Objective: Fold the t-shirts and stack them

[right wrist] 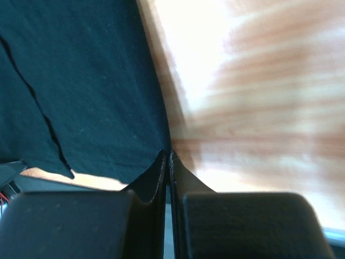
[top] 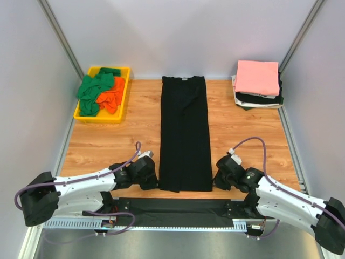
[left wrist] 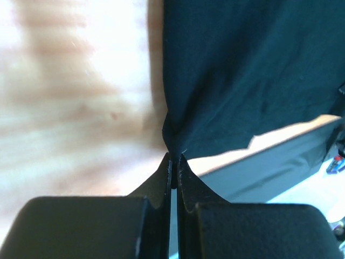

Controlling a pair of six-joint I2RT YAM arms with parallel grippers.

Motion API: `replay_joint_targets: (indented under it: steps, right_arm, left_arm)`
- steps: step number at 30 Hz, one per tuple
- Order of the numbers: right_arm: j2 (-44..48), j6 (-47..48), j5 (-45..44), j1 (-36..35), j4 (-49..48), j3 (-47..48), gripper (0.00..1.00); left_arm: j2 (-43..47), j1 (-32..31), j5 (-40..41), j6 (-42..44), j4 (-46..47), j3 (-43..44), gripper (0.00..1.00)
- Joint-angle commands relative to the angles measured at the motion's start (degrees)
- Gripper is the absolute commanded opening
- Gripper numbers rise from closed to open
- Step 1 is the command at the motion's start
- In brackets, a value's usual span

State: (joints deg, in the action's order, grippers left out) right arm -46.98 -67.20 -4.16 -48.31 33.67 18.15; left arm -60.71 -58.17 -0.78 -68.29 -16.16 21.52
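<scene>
A black t-shirt point(top: 185, 132) lies in the table's middle, folded into a long narrow strip running from back to front. My left gripper point(top: 156, 183) sits at its near left corner, shut on the cloth; the left wrist view shows the black t-shirt point(left wrist: 248, 75) pinched at the closed tips of that left gripper point(left wrist: 174, 157). At the near right corner my right gripper point(top: 214, 183) is shut on the hem; the black t-shirt point(right wrist: 81, 91) meets the closed tips of the right gripper point(right wrist: 166, 154). Green and orange t-shirts point(top: 99, 91) fill a tray. A pink t-shirt point(top: 257, 76) tops a folded stack.
The yellow tray point(top: 122, 105) stands at the back left. The folded stack point(top: 257, 99) rests at the back right, beside the right wall. Grey walls close in both sides. A black mat point(top: 178, 211) lies along the near edge between the arm bases.
</scene>
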Motion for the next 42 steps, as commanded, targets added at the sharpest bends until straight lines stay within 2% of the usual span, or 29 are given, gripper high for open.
replay_joint_targets:
  steps: [1,6,10,15,21,25,34,42]
  right_arm:
    - [4.4,-1.4,-3.9,-1.4,9.8,3.7,0.0]
    - [7.6,-0.7,-6.5,-2.0,14.8,9.4,0.0]
    - [5.8,1.1,-10.2,-2.0,15.5,13.8,0.0]
    - [-2.7,8.3,-13.1,2.2,14.7,23.7,0.0]
    - [-14.9,19.9,-8.6,13.9,8.7,34.2,0.0]
    - [-25.8,25.3,-5.5,20.0,6.5,43.9,0.0]
    - [-45.5,31.3,0.5,27.5,4.7,58.1,0.0]
    - [-56.4,33.2,3.3,30.3,4.0,67.4,0.0]
  left_arm:
    - [5.0,-2.1,3.5,-2.3,-13.0,5.5,0.0]
    - [8.3,-2.3,7.8,-0.8,-22.1,12.3,0.0]
    - [6.3,-2.1,11.2,3.2,-28.3,19.2,0.0]
    - [0.9,4.9,9.5,10.5,-29.7,28.6,0.0]
    - [-10.8,15.8,4.8,21.9,-28.7,41.7,0.0]
    - [-23.3,21.8,1.7,27.5,-28.9,53.3,0.0]
    - [-44.0,29.5,-4.4,34.1,-30.5,71.4,0.0]
    - [-54.2,32.9,-5.8,36.6,-30.8,79.9,0.0]
